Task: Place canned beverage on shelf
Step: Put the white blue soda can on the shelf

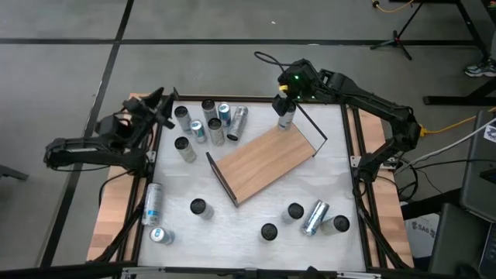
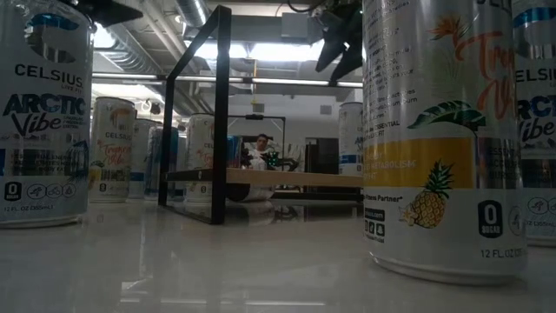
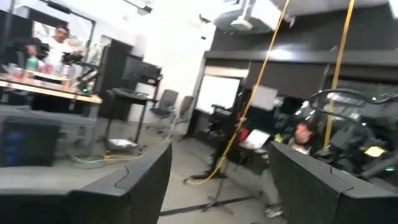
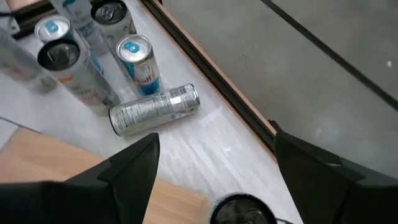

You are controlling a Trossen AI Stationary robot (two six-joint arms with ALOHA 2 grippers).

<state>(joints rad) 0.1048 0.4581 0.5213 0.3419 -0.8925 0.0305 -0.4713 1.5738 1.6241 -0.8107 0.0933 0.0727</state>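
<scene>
Right hand [image 1: 287, 99]: fingers spread, empty, hovering directly above an upright can [image 1: 286, 118] at the far corner of the shelf [image 1: 263, 161].
Can: standing on the shelf, at its far corner, long axis vertical; its dark top shows between the fingers in the right wrist view.
Nearer arm: right, by far.
Left hand [image 1: 159, 105]: raised at the worktop's left edge, fingers apart, empty.
In the way: a lying can [image 4: 154, 109] and upright cans stand nearby, clear of a straight descent.
</scene>
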